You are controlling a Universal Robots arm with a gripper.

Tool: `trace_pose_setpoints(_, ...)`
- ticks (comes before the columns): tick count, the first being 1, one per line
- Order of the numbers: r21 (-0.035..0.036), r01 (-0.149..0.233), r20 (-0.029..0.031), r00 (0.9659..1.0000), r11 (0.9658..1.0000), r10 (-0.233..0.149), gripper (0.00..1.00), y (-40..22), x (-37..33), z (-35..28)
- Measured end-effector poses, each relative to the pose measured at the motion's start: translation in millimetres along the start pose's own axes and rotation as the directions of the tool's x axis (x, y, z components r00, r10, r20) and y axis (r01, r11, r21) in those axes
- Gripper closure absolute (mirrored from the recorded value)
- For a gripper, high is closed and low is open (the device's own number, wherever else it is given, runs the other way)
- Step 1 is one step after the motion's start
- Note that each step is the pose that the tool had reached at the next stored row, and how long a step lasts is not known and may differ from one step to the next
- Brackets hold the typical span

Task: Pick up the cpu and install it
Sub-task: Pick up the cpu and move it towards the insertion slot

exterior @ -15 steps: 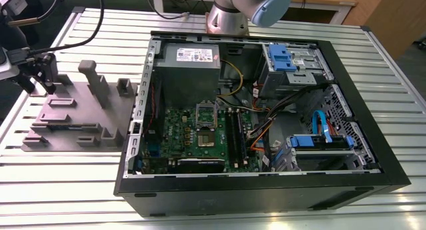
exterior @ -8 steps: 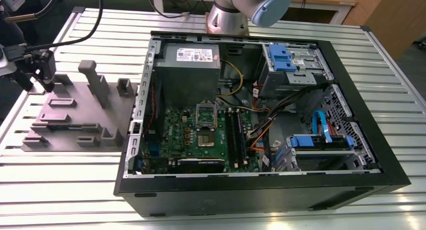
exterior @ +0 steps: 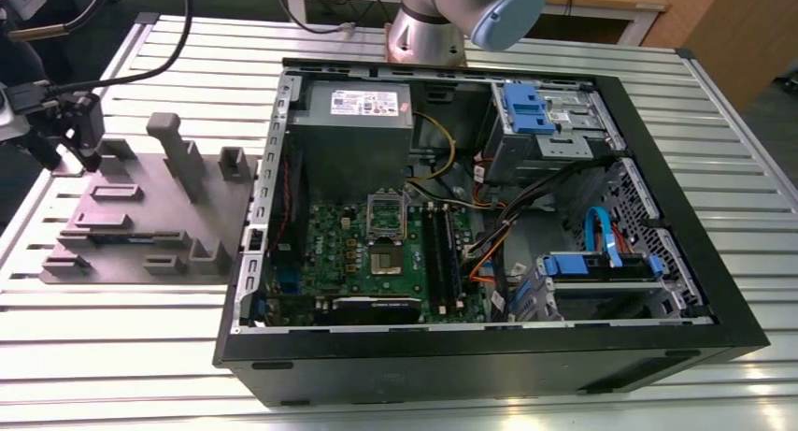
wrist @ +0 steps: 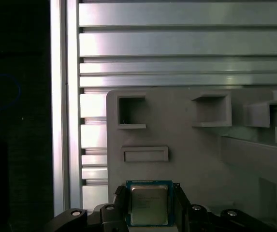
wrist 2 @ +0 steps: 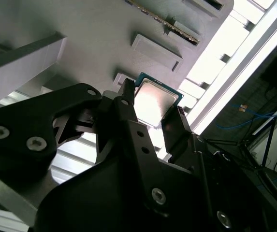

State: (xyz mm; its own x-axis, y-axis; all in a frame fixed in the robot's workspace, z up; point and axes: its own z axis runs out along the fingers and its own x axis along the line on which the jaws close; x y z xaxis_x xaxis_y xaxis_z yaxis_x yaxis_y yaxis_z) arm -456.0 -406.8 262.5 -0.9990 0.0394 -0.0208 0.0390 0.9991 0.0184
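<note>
The cpu (wrist: 149, 205) is a small square chip with a silvery top and a thin green rim. It sits between the two black fingers of my gripper (wrist: 149, 212), which press on its opposite edges. The second wrist view shows the cpu (wrist 2: 153, 99) held the same way in my gripper (wrist 2: 153, 104), just over the grey holder block (wrist 2: 80, 29). In the exterior view my gripper (exterior: 69, 141) hangs at the far left corner of that holder block (exterior: 149, 216). The open socket (exterior: 384, 233) lies on the green motherboard inside the case.
The open black computer case (exterior: 698, 291) lies on the slatted metal table (exterior: 125, 337) at the exterior view's right. Inside are a grey power supply box (exterior: 355, 132), black memory slots (exterior: 439, 253), blue drive brackets (exterior: 605, 263) and loose cables. Upright pegs (exterior: 168, 146) rise from the holder.
</note>
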Motion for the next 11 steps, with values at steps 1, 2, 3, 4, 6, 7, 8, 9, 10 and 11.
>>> trace_pose_setpoints(1, 0.0, 0.0, 0.0, 1.0, 1.0, 0.0, 0.53, 0.0, 0.0, -0.8)
trace_pose_setpoints(2, -0.0001, 0.0, 0.0001, 1.0, 1.0, 0.0, 0.53, 0.0, 0.0, -1.6)
trace_pose_setpoints(3, -0.0001, 0.0, 0.0001, 1.0, 1.0, 0.0, 0.53, 0.1, -0.1, -2.5)
trace_pose_setpoints(4, -0.0001, 0.0, 0.0002, 1.0, 1.0, 0.0, 0.53, 0.1, -0.1, -3.2)
trace_pose_setpoints(6, -0.0001, 0.0, 0.0002, 1.0, 1.0, 0.0, 0.53, 0.1, -0.1, -4.7)
trace_pose_setpoints(7, -0.0001, 0.0, 0.0002, 1.0, 1.0, 0.0, 0.53, 0.1, -0.1, -5.5)
trace_pose_setpoints(8, -0.0001, 0.0, 0.0002, 1.0, 1.0, 0.0, 0.53, 0.1, -0.1, -6.3)
trace_pose_setpoints(9, -0.0002, 0.0, 0.0003, 1.0, 1.0, 0.0, 0.53, 0.1, -0.1, -6.8)
trace_pose_setpoints(10, -0.0003, 0.0, 0.0005, 1.0, 1.0, 0.0, 0.53, 0.2, -0.2, -6.9)
trace_pose_setpoints(11, -0.0003, 0.0, 0.0005, 1.0, 1.0, 0.0, 0.53, 0.2, -0.2, -6.9)
